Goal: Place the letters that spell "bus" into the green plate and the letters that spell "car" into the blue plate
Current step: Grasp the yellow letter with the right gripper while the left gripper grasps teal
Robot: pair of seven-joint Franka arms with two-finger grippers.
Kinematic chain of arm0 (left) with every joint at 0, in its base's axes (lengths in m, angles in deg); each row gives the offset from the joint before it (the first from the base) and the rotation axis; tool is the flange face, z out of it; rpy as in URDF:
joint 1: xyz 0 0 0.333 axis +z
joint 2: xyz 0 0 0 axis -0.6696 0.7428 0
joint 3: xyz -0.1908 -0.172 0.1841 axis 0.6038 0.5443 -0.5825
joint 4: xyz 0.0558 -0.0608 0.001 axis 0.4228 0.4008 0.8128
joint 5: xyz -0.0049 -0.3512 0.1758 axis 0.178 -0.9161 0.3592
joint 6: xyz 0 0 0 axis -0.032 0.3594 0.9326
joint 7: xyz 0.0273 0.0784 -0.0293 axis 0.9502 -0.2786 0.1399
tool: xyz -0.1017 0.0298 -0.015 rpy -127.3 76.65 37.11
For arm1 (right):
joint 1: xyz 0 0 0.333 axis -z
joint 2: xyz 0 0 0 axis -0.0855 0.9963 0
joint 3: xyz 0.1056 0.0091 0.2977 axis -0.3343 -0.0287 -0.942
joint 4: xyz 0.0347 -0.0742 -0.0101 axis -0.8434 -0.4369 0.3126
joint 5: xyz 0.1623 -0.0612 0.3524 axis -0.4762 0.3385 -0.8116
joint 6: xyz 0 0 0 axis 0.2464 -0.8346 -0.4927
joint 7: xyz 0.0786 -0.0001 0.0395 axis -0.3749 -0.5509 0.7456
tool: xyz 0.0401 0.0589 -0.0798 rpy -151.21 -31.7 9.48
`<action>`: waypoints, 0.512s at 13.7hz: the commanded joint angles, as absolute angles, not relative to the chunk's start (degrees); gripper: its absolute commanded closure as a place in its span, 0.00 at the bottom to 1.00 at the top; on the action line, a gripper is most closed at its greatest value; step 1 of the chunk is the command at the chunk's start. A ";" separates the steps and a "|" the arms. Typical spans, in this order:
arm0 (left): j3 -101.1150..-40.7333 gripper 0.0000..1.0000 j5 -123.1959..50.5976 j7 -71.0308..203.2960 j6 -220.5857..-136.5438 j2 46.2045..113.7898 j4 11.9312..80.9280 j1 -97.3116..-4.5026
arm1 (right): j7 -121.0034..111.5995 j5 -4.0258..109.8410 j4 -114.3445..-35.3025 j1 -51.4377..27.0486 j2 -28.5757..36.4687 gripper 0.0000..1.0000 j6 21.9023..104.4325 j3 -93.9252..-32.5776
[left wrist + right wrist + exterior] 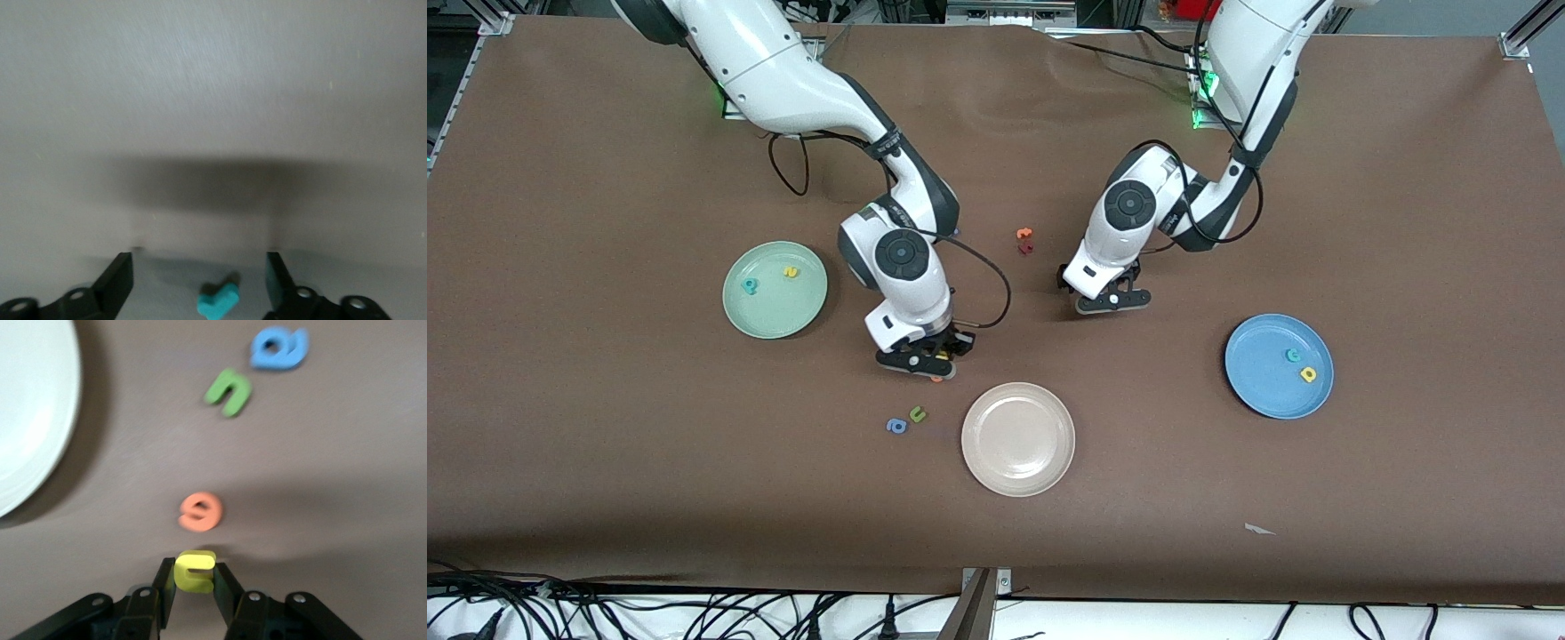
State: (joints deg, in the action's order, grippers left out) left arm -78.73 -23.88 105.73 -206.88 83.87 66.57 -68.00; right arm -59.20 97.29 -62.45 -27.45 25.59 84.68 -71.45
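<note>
A cream-white plate (1018,438) lies nearest the front camera, mid-table, bare inside. Just beside it toward the right arm's end lie a green "u" (917,413) and a blue "a" (896,426), near each other but apart; an orange letter (199,510) lies on the cloth close beside the right gripper (925,357). Two more small letters, orange (1024,234) and dark red (1025,248), touch each other between the two arms, farther from the camera. The right gripper is low over the brown table (605,444), its fingers clamped on a small yellow foam letter (194,571), bright and blocky. The left gripper (1112,300) hangs low over bare cloth with its jaws apart, a tiny teal "r" (218,301) lying on the table between them, untouched. The green plate (775,290), at the right arm's end, holds a teal letter (751,285) and a yellow one (791,271), apart. The blue plate (1279,365), at the left arm's end, holds a teal letter (1292,355) just beside a yellow one (1308,374).
</note>
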 commanded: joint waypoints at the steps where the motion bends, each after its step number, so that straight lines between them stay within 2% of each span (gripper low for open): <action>1: -79.58 0.21 -22.47 108.90 -207.04 83.03 68.44 -70.50 | -50.99 97.49 -63.08 -25.43 21.45 0.84 76.34 -70.02; 3: -79.49 0.28 -22.47 109.16 -207.04 83.03 69.06 -71.03 | -43.87 97.31 -65.26 -22.18 18.21 0.84 71.40 -69.84; 5: -79.49 0.37 -22.47 109.78 -207.04 83.12 69.06 -71.39 | -37.10 97.05 -71.92 -18.58 13.29 0.84 71.47 -69.84; 7: -79.58 0.41 -22.47 109.78 -207.04 83.20 68.89 -71.30 | -31.90 97.05 -79.48 -15.68 8.19 0.84 71.91 -69.84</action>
